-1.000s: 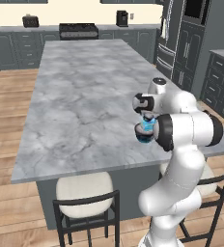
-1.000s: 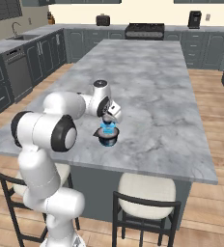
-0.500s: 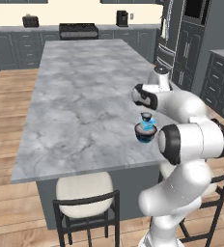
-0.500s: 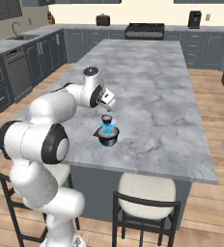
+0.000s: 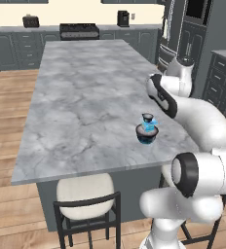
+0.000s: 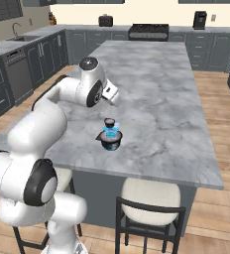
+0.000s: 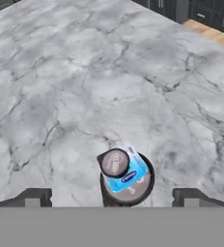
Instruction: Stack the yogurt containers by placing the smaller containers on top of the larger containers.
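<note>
Now the arm has pulled up and back from the stack, its fingers [image 7: 32, 198] spread wide and empty. On the worktop [image 5: 85, 97] near the front edge, the dark cup [image 5: 147, 135] carries the light-blue pack [image 7: 126, 174] and the tiny dark-topped piece [image 7: 114, 162], so the stacking looks done.

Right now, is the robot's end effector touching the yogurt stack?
Apart. The hand view shows the end effector open, with bare counter between each fingertip and the yogurt stack.
</note>
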